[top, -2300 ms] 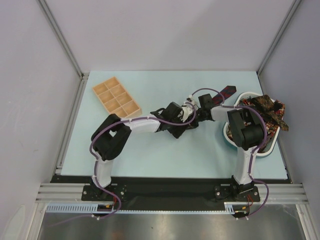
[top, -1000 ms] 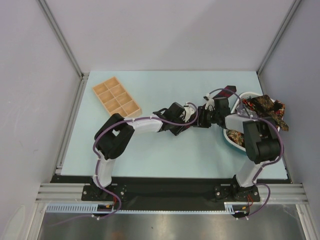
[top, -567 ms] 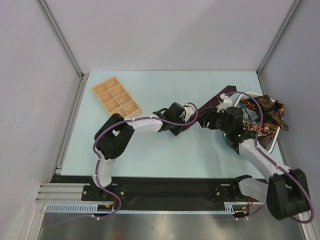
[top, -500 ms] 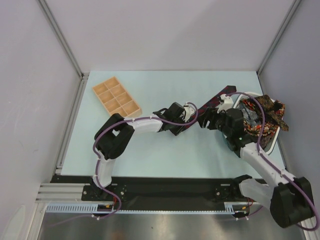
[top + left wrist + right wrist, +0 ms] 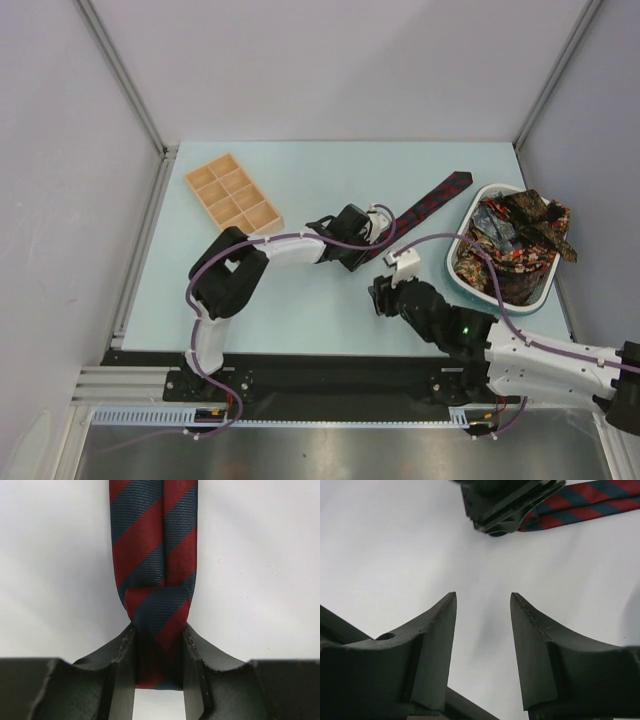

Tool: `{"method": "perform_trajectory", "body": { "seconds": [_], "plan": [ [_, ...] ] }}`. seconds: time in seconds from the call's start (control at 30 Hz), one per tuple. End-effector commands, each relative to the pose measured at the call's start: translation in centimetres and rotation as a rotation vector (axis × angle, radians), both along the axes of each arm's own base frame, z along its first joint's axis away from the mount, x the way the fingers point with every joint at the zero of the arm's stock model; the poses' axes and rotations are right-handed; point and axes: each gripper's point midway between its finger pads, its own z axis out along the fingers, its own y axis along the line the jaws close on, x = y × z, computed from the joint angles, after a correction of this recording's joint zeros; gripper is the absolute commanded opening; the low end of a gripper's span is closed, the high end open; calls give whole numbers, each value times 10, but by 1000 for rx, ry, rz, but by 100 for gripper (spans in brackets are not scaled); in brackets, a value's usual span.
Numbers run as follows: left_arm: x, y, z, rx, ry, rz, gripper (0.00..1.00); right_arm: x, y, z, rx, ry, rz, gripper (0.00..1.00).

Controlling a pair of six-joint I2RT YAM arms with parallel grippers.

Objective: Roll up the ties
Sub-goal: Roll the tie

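From where I stand, the left gripper point(image 5: 158, 645) is clenched on the folded-over narrow end of the navy necktie with red diagonal stripes point(image 5: 430, 198). The tie lies flat on the pale blue tabletop point(image 5: 320, 170), running straight away towards the white plastic basket point(image 5: 457, 248), which holds the heap of patterned ties point(image 5: 512, 252). The right gripper point(image 5: 482, 610) hangs with its jaws apart and nothing between them, facing the left one from the near side. To my eye the roll is only just started. Doing it well means keeping that pinch square on the fold and turning the wrist evenly so each wrap lands on the last. The free length should stay straight and untwisted, and the right gripper can steady it rather than tug it. Compared with half a second ago, the right arm has swung off from beside the basket and the tie, down towards the near edge. That leaves the whole striped length uncovered, while the left arm has not budged.
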Motion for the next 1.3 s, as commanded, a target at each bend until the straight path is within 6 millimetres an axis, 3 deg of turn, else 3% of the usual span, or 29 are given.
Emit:
{"method": "perform_trajectory", "body": {
  "seconds": [0.0, 0.2, 0.23, 0.3, 0.4, 0.43, 0.5, 0.53, 0.7, 0.77, 0.8, 0.97, 1.27],
  "plan": [
    [-13, 16, -10, 71, 71, 14, 39, -1, -4, 9, -46, -127, -69, 51],
    [-16, 17, -16, 83, 95, 15, 38, -23, 36, 9, -197, -228, 40, 48],
    [-18, 17, -16, 84, 106, 9, 38, -24, 42, -4, -279, -230, 64, 45],
    [-20, 14, -16, 76, 120, 0, 38, -30, 58, -6, -332, -243, 108, 45],
    [-23, 16, -19, 94, 141, 4, 37, -33, 69, -24, -503, -287, 145, 45],
    [-23, 17, -19, 100, 144, 7, 37, -32, 75, -19, -525, -303, 137, 45],
    [-25, 18, -21, 106, 158, 9, 37, -32, 83, -36, -652, -326, 169, 46],
    [-27, 19, -23, 111, 172, 9, 37, -30, 91, -34, -674, -335, 161, 47],
    [-29, 21, -26, 140, 193, 12, 36, -15, 105, -65, -915, -340, 134, 49],
    [-32, 26, -29, 165, 207, 20, 36, -1, 113, -65, -940, -316, 104, 50],
    [-30, 28, -32, 177, 210, 27, 36, 4, 115, -75, -974, -305, 94, 51],
    [-36, 34, -36, 236, 269, 44, 34, 37, 108, -89, -1120, -249, 26, 52],
    [-52, 39, -31, 277, 372, 68, 33, 65, 105, -102, -1214, -226, 9, 54]
  ]
}}
